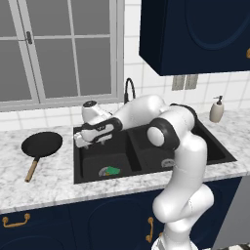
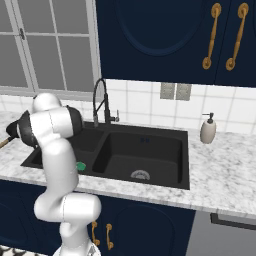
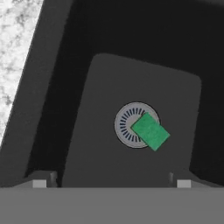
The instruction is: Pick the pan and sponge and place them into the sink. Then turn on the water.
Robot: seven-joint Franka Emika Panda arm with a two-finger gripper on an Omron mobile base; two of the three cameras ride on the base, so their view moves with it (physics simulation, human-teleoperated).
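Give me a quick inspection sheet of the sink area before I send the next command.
Surface: white-grey marble counter around the sink.
Sink: black double basin; faucet at the back.
Sponge: green sponge lies on the left basin's floor, partly covering the drain.
Pan: black pan on the counter left of the sink, wooden handle toward the front edge; not yet in the sink.
Clutter: soap dispenser on the counter right of the sink.
Tool: tool above the left basin, open, holding nothing.
Cables: nothing seen.
Surroundings: window, navy cabinets, tiled wall with outlets.
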